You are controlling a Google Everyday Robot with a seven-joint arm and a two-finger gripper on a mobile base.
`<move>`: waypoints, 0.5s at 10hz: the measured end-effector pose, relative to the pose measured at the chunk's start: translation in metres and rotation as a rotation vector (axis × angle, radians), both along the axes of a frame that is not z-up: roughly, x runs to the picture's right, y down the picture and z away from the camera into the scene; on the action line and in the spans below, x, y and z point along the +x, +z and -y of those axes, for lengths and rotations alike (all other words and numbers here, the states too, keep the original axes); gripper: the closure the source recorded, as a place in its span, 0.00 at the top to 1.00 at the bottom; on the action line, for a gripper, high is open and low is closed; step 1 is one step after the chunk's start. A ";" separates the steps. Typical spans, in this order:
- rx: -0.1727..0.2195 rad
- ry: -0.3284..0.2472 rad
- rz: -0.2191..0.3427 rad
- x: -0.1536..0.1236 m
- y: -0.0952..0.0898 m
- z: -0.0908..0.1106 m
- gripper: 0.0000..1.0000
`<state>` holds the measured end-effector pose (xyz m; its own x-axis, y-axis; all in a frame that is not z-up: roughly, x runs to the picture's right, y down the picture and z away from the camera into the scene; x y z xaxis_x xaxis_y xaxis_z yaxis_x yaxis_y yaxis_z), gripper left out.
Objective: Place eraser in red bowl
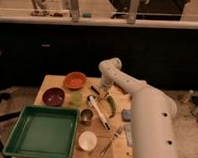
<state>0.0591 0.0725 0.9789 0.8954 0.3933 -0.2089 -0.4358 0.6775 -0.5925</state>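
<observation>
The eraser [95, 90] is a small dark block lying on the wooden table [49, 84], just right of the red bowl. My gripper [102, 88] points down at the eraser's right end and is shut on it, still at table height; the eraser's dark left end sticks out beside the gripper. The red bowl [75, 80] is bright orange-red and sits at the table's far left, a short way left of the gripper, with nothing in it.
A darker maroon bowl [53, 96] sits in front of the red bowl. A large green tray [42, 132] fills the near left. A metal cup [86, 116], a white cup [87, 141], a white-handled utensil [99, 112], a green pepper [111, 107], a fork [109, 142] and a blue sponge [126, 115] lie nearby.
</observation>
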 end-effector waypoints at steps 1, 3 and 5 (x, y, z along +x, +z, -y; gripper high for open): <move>0.005 0.007 0.001 0.000 -0.001 0.002 0.00; 0.019 0.030 0.004 0.003 -0.005 0.007 0.00; 0.033 0.047 0.011 0.004 -0.009 0.012 0.00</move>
